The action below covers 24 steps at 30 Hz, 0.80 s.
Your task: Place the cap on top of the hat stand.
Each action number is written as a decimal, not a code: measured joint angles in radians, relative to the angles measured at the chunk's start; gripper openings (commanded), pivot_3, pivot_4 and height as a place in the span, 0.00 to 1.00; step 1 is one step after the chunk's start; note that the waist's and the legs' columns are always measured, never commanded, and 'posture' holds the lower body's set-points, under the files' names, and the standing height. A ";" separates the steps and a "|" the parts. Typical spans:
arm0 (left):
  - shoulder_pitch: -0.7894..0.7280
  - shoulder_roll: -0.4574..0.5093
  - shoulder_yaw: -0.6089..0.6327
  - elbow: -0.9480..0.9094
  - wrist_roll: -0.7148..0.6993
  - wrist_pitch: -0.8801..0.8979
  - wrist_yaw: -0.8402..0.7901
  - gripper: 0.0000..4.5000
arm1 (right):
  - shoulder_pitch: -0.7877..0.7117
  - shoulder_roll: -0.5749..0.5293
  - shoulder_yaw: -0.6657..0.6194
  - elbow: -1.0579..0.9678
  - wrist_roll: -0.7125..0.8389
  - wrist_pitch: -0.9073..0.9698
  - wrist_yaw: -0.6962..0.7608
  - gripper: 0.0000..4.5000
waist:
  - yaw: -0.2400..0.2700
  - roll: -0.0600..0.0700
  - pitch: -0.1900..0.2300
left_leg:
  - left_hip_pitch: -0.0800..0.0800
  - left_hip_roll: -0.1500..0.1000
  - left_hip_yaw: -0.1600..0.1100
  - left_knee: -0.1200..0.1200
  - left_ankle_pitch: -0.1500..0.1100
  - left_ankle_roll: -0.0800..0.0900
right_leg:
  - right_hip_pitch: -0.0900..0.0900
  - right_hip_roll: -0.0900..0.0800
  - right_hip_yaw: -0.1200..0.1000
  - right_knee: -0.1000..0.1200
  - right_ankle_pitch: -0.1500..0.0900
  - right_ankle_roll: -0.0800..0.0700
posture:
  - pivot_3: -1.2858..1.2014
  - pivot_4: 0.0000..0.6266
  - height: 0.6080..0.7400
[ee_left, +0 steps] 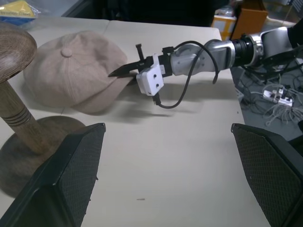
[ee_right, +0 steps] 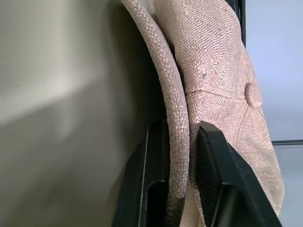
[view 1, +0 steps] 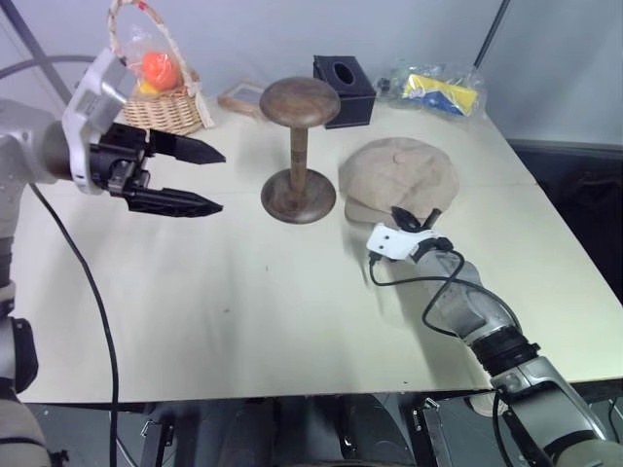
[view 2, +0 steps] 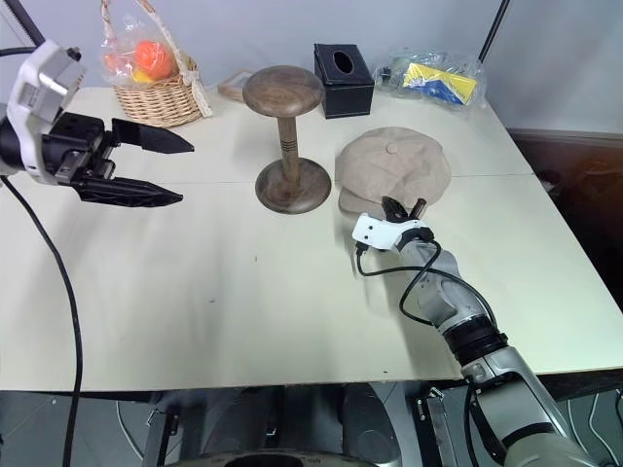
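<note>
The beige cap (view 1: 404, 170) lies flat on the table (view 1: 243, 311), just right of the dark wooden hat stand (view 1: 299, 146), which is upright with its domed head bare. My right gripper (view 1: 417, 220) reaches in level at the cap's near edge. In the right wrist view its two black fingers (ee_right: 213, 156) are shut on the cap's brim (ee_right: 175, 109), one on each side. My left gripper (view 1: 222, 181) hangs open above the table, left of the stand, and holds nothing.
Along the back edge stand a wicker basket (view 1: 161, 97) holding an orange fruit, a small flat wooden piece (view 1: 240, 97), a black cube box (view 1: 346, 89) and a clear bag (view 1: 438, 89) with yellow and blue contents. The table's right edge runs well to the right of the cap.
</note>
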<state>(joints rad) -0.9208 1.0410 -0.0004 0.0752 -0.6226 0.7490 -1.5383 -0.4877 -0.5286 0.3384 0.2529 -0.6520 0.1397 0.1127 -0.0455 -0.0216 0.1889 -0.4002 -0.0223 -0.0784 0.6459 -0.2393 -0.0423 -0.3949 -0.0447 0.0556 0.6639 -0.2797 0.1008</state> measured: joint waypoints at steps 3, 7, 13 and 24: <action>0.004 -0.003 0.026 0.000 -0.002 0.003 0.019 1.00 | 0.003 -0.013 -0.033 -0.038 0.018 -0.002 0.015 0.01 | 0.000 0.001 0.000 | -0.003 0.000 0.000 0.000 0.000 0.000 | -0.003 0.000 0.000 0.000 0.000 0.000 | 0.52 0.24 1.00; 0.014 -0.003 0.073 -0.002 -0.023 0.013 0.059 1.00 | -0.006 -0.057 -0.075 -0.083 0.028 -0.008 0.046 0.01 | 0.000 0.001 0.001 | -0.006 0.000 0.000 0.000 0.000 0.000 | -0.006 0.000 0.000 0.001 0.000 0.000 | 0.52 0.24 1.00; 0.070 0.012 0.206 -0.041 -0.074 0.062 0.154 1.00 | -0.212 -0.101 -0.127 -0.115 0.062 -0.014 0.117 0.01 | -0.017 0.006 0.005 | -0.009 0.001 0.000 0.000 0.000 0.000 | -0.012 0.000 0.001 0.003 0.000 0.000 | 0.52 0.24 1.00; 0.154 0.091 0.435 -0.059 -0.137 0.108 0.312 1.00 | -0.686 0.032 -0.126 0.046 0.137 -0.180 0.131 0.01 | -0.025 0.005 0.006 | -0.009 0.001 -0.002 -0.003 0.000 0.000 | -0.013 -0.001 0.001 0.001 0.000 0.000 | 0.52 0.24 1.00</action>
<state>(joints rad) -0.7666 1.1318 0.4349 0.0157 -0.7593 0.8574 -1.2261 -1.1732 -0.4962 0.2121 0.2991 -0.5146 -0.0407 0.2437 -0.0710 -0.0166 0.1945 -0.4090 -0.0210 -0.0802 0.6425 -0.2390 -0.0428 -0.4083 -0.0457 0.0561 0.6654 -0.2793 0.1010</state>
